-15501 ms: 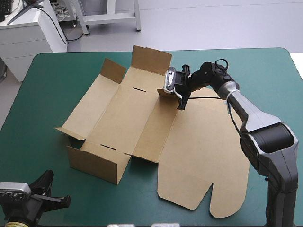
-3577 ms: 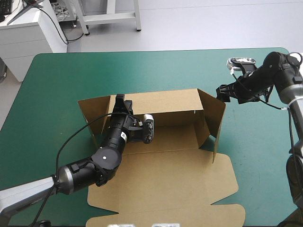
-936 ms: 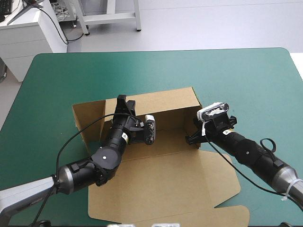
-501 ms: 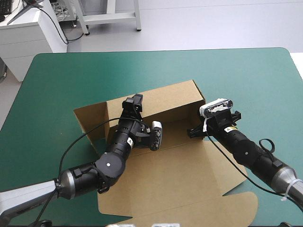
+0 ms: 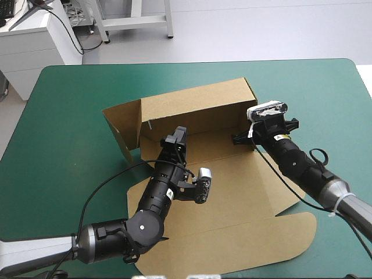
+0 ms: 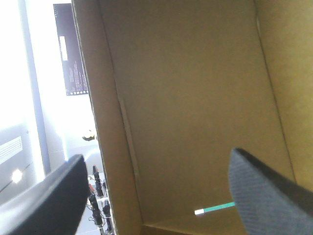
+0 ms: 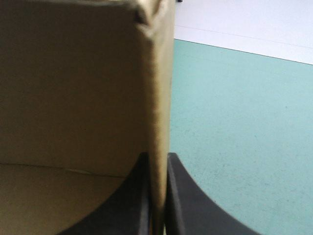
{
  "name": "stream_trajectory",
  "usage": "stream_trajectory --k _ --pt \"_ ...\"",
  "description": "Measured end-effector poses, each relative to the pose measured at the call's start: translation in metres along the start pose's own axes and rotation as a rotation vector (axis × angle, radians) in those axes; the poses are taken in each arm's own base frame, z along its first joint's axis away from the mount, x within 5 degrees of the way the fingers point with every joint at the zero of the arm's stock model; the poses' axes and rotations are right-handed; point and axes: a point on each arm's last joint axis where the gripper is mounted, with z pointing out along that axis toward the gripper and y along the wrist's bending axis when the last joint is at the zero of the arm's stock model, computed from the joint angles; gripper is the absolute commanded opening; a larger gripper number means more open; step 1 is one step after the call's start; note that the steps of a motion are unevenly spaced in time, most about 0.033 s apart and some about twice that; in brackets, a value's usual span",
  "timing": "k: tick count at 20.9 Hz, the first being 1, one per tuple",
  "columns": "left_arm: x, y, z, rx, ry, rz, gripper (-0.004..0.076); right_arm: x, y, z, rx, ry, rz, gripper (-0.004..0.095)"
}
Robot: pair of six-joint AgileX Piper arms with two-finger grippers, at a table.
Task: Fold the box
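While the box (image 5: 197, 110) is pinched at its end wall by the right gripper (image 7: 157, 161) — tray floor beside it | left gripper (image 6: 156, 155) spread, back wall ahead | risk: wall creased or slipped if pulled askew

We looked down on the table (image 5: 64, 116), its top under a smooth teal-green cover (image 5: 314, 99) that reached the far edge and both far corners, which were rounded. The cover lay flat and even in colour. In the right wrist view the same cover (image 7: 239, 127) ran away to the table's edge.
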Motion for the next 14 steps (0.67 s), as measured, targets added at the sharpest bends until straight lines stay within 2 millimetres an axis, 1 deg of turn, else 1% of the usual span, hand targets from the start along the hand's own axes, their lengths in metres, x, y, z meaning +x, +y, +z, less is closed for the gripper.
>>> stream_trajectory --k 1,2,3,4,5,7,8,9,10,11,12,13,14 --pt "-0.002 0.0 -0.002 0.001 -0.004 -0.001 0.0442 -0.004 -0.004 0.009 -0.019 0.027 -0.015 -0.0013" --pt "-0.002 -0.001 -0.002 0.001 -0.005 0.0 0.0261 -0.007 -0.007 0.013 -0.026 0.032 -0.022 -0.0013" --pt "-0.003 -0.001 -0.003 0.001 -0.009 0.003 0.012 -0.011 -0.013 0.022 -0.043 0.052 -0.029 -0.0013" --pt "-0.003 -0.001 -0.003 0.003 -0.009 0.007 -0.0008 -0.013 -0.015 0.025 -0.049 0.059 -0.03 -0.0013" --pt "-0.003 -0.001 -0.003 0.008 -0.008 0.017 0.0018 -0.015 -0.019 0.027 -0.059 0.067 -0.028 -0.0013" --pt "-0.003 -0.004 -0.004 0.033 -0.003 0.058 0.0015 -0.02 -0.025 0.031 -0.064 0.07 -0.021 -0.0013" --pt "-0.003 -0.008 -0.004 0.099 0.006 0.061 0.0015 -0.026 -0.028 0.031 -0.075 0.068 -0.026 -0.0013" --pt "-0.004 -0.008 -0.005 0.195 0.017 0.021 0.0015 -0.03 -0.029 0.031 -0.078 0.058 -0.038 -0.0013" --pt "-0.004 -0.003 -0.004 0.288 0.028 -0.034 0.0015 -0.032 -0.029 0.031 -0.082 0.054 -0.048 -0.0013" --pt "-0.004 0.009 -0.004 0.393 0.032 -0.121 0.0015 -0.033 -0.028 0.031 -0.087 0.054 -0.054 -0.0013" --pt "0.001 0.022 -0.001 0.473 0.039 -0.157 0.0015 -0.033 -0.028 0.031 -0.091 0.056 -0.055 -0.0013" --pt "0.008 0.041 0.002 0.574 0.038 -0.258 0.0015 -0.032 -0.028 0.031 -0.099 0.061 -0.058 -0.0013" --pt "0.018 0.059 0.006 0.647 0.041 -0.322 0.0015 -0.032 -0.028 0.031 -0.107 0.067 -0.061 -0.0013"
